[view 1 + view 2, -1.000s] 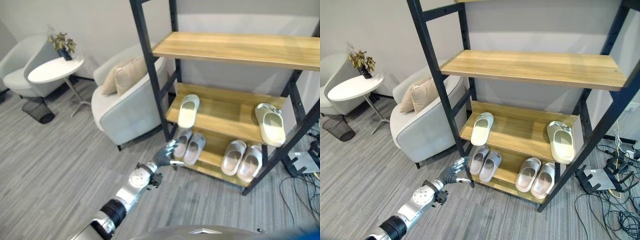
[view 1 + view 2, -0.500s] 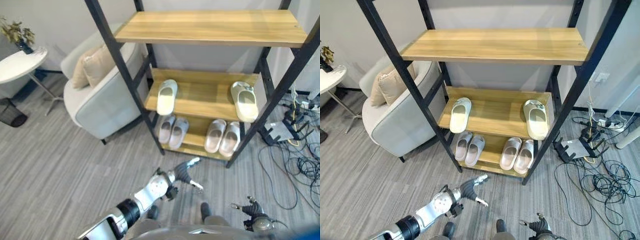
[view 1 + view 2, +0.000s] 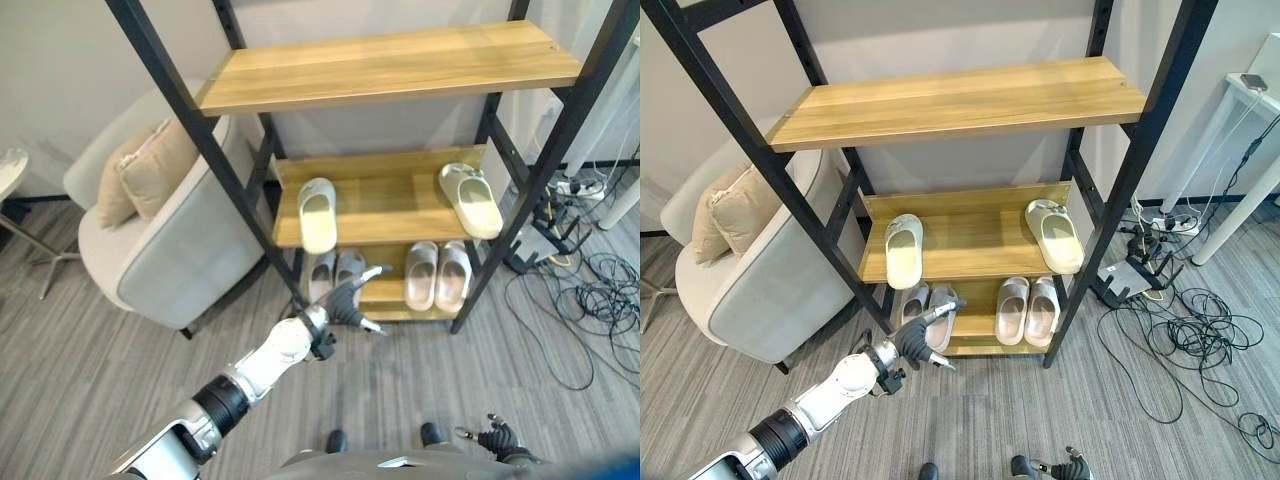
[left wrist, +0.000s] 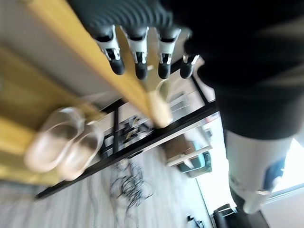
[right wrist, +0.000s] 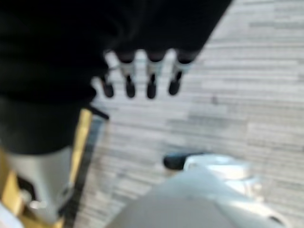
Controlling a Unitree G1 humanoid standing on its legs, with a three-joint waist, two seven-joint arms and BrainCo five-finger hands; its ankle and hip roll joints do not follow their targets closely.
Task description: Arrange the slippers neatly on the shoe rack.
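Note:
The shoe rack (image 3: 385, 68) has black posts and wooden shelves. On its middle shelf one cream slipper (image 3: 318, 213) lies at the left end and another (image 3: 470, 200) at the right end, far apart. On the bottom shelf a grey pair (image 3: 930, 303) sits on the left and a pale pair (image 3: 437, 275) on the right. My left hand (image 3: 345, 300) hovers open in front of the grey pair, fingers (image 4: 137, 61) straight and holding nothing. My right hand (image 3: 495, 437) hangs low over the floor with its fingers (image 5: 142, 80) relaxed and empty.
A light grey armchair (image 3: 150, 250) with beige cushions (image 3: 150, 165) stands just left of the rack. Loose cables (image 3: 590, 300) and a power box (image 3: 1130, 280) lie on the floor to the right. A white table leg (image 3: 1240, 150) stands at the far right.
The camera has swung right, so the rack now sits centred. My left hand has moved a little closer to the grey pair, still open.

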